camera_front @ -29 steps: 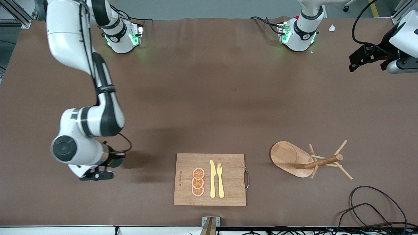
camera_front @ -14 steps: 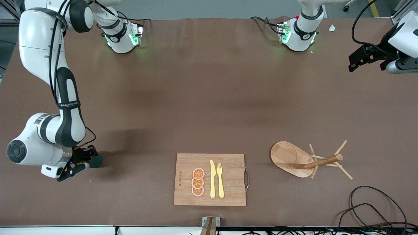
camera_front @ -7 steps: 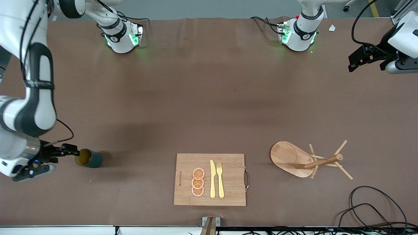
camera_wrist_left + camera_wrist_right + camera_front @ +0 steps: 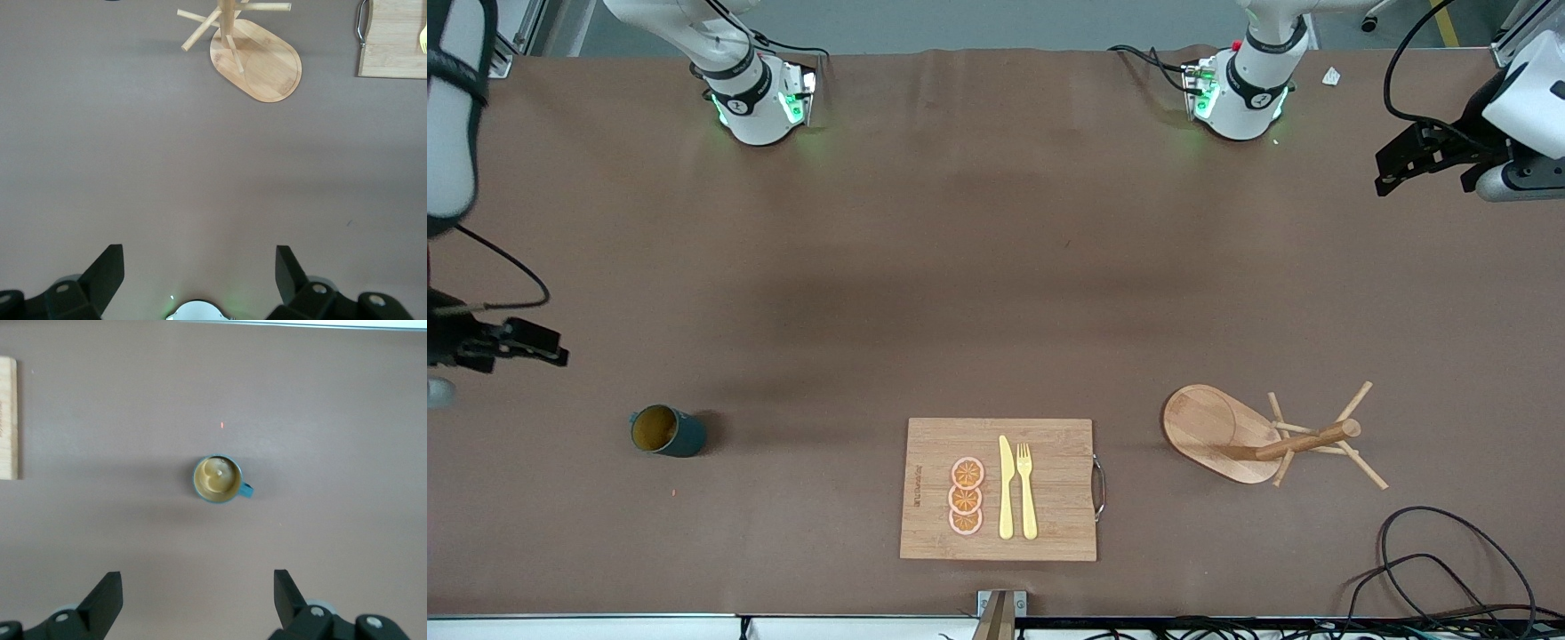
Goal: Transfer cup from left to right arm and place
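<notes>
The cup (image 4: 665, 431), dark teal with a mustard-yellow inside and a small handle, stands upright and alone on the brown table toward the right arm's end. It also shows in the right wrist view (image 4: 217, 479), well below the fingers. My right gripper (image 4: 538, 345) is open and empty, raised over the table's edge at the right arm's end, apart from the cup; its open fingers frame that wrist view (image 4: 198, 600). My left gripper (image 4: 1396, 169) waits open and empty, high over the left arm's end of the table (image 4: 200, 277).
A wooden cutting board (image 4: 998, 489) with a yellow knife, a fork and three orange slices lies near the front edge. A wooden peg stand (image 4: 1263, 434) on an oval base stands beside it toward the left arm's end, also in the left wrist view (image 4: 257, 57). Cables (image 4: 1432, 569) lie at the corner.
My right gripper let go of the cup on the table, opened, and rose away toward the right arm's end. The cup stays standing. The left arm has not moved.
</notes>
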Controlling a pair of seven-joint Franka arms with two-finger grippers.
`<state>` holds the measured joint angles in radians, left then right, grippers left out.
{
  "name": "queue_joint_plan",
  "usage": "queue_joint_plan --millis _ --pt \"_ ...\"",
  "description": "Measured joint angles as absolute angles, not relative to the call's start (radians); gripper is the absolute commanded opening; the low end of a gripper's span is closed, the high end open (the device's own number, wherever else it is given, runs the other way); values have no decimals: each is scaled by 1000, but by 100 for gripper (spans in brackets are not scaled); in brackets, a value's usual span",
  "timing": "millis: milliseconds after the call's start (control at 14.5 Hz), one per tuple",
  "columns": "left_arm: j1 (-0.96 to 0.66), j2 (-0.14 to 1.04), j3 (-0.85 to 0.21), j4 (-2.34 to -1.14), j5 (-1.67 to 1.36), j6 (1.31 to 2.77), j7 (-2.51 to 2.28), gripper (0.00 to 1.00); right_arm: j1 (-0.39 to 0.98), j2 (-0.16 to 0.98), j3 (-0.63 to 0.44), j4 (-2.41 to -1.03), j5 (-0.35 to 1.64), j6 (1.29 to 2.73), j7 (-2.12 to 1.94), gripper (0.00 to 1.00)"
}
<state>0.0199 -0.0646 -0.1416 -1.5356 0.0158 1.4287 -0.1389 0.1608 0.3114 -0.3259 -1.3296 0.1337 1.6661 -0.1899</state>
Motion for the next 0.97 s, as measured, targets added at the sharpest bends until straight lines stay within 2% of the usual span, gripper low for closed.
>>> queue_joint_plan --millis 414,759,966 --pt "20 -65 -142 -1536 16 1429 -139 100 169 146 -336 -1367 28 1590 -30 100" --pt "19 -65 -143 -1537 16 1429 -139 100 182 -18 -334 -1568 18 1638 -11 100" --pt "18 -65 -143 -1537 16 1429 -139 100 186 -58 -325 -1605 15 1642 -13 100"
